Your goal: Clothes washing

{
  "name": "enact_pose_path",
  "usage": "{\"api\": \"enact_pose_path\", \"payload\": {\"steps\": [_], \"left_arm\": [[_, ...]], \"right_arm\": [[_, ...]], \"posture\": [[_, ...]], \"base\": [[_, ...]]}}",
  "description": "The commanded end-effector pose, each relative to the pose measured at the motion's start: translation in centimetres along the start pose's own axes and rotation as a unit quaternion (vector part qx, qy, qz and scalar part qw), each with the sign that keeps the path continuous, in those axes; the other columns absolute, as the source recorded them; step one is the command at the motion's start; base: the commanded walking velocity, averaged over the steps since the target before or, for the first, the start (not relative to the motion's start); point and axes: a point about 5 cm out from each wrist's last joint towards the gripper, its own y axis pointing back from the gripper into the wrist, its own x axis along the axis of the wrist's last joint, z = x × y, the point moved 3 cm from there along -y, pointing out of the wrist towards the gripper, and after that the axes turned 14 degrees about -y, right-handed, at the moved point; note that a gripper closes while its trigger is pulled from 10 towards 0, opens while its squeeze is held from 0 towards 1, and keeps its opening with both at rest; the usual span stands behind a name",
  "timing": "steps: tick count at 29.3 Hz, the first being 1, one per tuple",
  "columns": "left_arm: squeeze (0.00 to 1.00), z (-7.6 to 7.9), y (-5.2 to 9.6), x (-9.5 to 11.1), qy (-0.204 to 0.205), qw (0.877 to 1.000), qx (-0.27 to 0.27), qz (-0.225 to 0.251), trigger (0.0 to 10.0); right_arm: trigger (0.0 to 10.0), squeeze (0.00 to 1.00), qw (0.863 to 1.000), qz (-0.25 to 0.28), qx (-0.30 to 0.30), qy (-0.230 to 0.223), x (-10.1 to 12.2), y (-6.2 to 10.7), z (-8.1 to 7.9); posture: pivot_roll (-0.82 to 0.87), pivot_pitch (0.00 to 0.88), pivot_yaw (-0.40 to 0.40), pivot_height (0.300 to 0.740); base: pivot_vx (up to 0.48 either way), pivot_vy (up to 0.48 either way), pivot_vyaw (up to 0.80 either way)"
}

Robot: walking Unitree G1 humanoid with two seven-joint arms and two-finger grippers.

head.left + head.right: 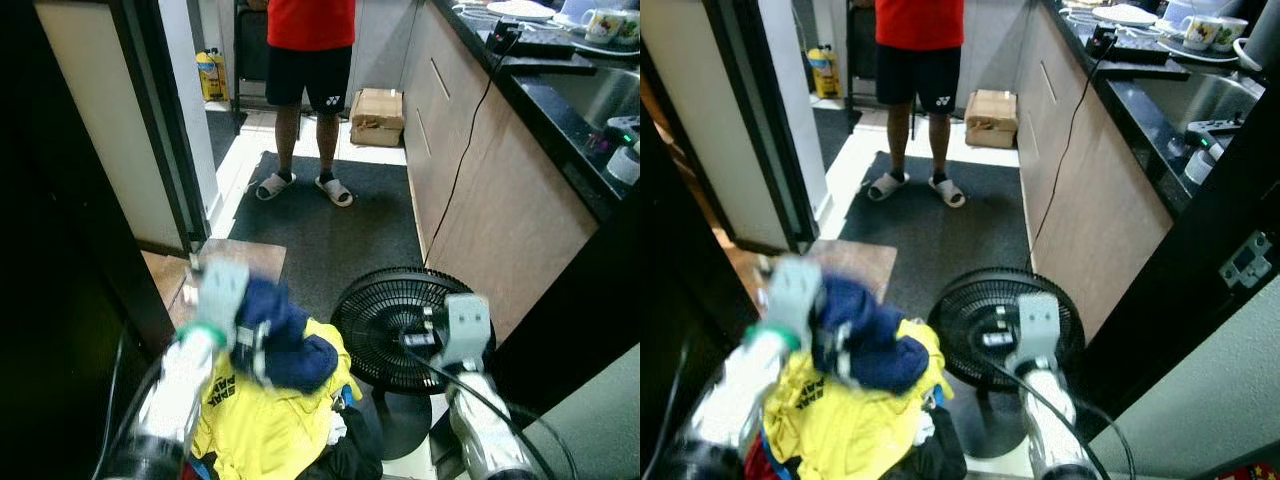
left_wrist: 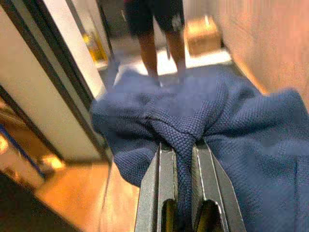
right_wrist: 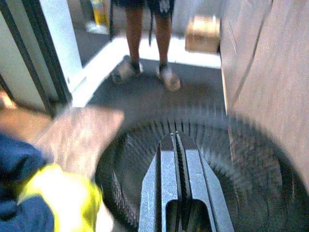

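My left gripper [image 2: 181,146] is shut on a navy blue knitted garment [image 2: 227,121], with a fold of the cloth pinched between its fingers. In the eye views this navy garment [image 1: 285,335] is held just above a heap of clothes topped by a yellow printed shirt [image 1: 265,420], low in front of me. My right gripper [image 3: 176,137] is shut with nothing in it and hovers over the black grille of a floor fan [image 1: 385,305], to the right of the heap.
A person in a red shirt, dark shorts and slippers [image 1: 308,70] stands ahead on the dark mat [image 1: 330,235]. A cardboard box [image 1: 377,117] lies beyond. Kitchen cabinets with a black counter [image 1: 560,100] line the right; a dark door frame [image 1: 150,130] stands at the left.
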Motion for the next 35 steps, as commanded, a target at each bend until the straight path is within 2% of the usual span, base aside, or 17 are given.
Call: {"api": "enact_pose_path", "payload": {"steps": [1, 2, 4, 5, 6, 8, 11, 12, 14, 16, 25, 35], "left_arm": [[0.0, -0.5, 0.0, 1.2, 0.026, 0.999, 0.015, 0.014, 10.0], [0.0, -0.9, -0.2, 3.7, 0.041, 0.997, 0.021, 0.055, 10.0], [0.0, -0.9, -0.2, 3.7, 0.041, 0.997, 0.021, 0.055, 10.0], [0.0, -1.2, -0.1, 5.3, 0.051, 0.995, 0.023, 0.081, 10.0], [0.0, -1.2, -0.1, 5.3, 0.051, 0.995, 0.023, 0.081, 10.0], [0.0, -1.9, 1.3, 8.3, 0.08, 0.99, 0.015, 0.116, 10.0], [0.0, -2.1, 2.0, 9.0, 0.092, 0.988, 0.012, 0.12, 10.0], [0.0, -2.3, 2.9, 9.6, 0.096, 0.988, 0.006, 0.124, 10.0], [0.0, -2.4, 4.1, 9.7, 0.095, 0.988, -0.003, 0.121, 10.0], [0.0, -2.4, 4.3, 9.6, 0.099, 0.988, -0.002, 0.115, 10.0], [0.0, -2.3, 3.0, 9.5, 0.116, 0.988, 0.016, 0.101, 10.0], [0.0, -2.1, 3.5, 10.0, 0.116, 0.989, -0.002, 0.086, 10.0]], "right_arm": [[10.0, 0.0, 1.0, 0.02, 0.0, 0.003, 1.2, -0.2, -0.2], [10.0, 0.0, 0.999, 0.051, 0.007, 0.008, 2.9, -0.6, -0.7], [10.0, 0.0, 0.999, 0.051, 0.007, 0.008, 2.9, -0.6, -0.7], [10.0, 0.0, 0.997, 0.071, 0.011, 0.011, 3.9, -0.7, -1.1], [10.0, 0.0, 0.997, 0.071, 0.011, 0.011, 3.9, -0.7, -1.1], [10.0, 0.0, 0.992, 0.121, 0.009, 0.016, 6.9, -0.3, -1.6], [10.0, 0.0, 0.991, 0.135, 0.007, 0.018, 7.7, 0.1, -1.7], [10.0, 0.0, 0.989, 0.146, 0.003, 0.018, 8.4, 0.6, -1.6], [10.0, 0.0, 0.988, 0.15, -0.004, 0.021, 8.7, 1.5, -1.5], [10.0, 0.0, 0.989, 0.147, -0.009, 0.02, 8.6, 1.8, -1.4], [10.0, 0.0, 0.99, 0.143, -0.009, 0.015, 8.7, 1.3, -1.7], [10.0, 0.0, 0.991, 0.131, -0.025, 0.011, 9.2, 1.5, -1.2]], "posture": [[0.08, 0.027, 0.016, 0.74], [0.08, 0.027, 0.016, 0.74], [0.08, 0.027, 0.016, 0.74], [0.08, 0.027, 0.016, 0.74], [0.08, 0.027, 0.016, 0.74], [0.07, 0.028, 0.022, 0.74], [0.07, 0.028, 0.022, 0.74], [0.07, 0.031, 0.022, 0.74], [0.08, 0.034, 0.016, 0.74], [0.08, 0.033, 0.012, 0.74], [0.08, 0.026, 0.01, 0.74], [0.07, 0.024, 0.014, 0.74]], "base": [[0.0, 0.0, 0.0], [0.0, 0.0, 0.0], [0.0, 0.0, 0.0], [0.0, 0.0, 0.0], [0.0, 0.0, 0.0], [0.0, 0.0, 0.0], [0.0, 0.0, 0.0], [0.0, 0.0, 0.0], [0.0, 0.0, 0.0], [0.0, 0.0, 0.0], [0.0, 0.0, 0.0], [-0.235, 0.0, 0.0]]}}
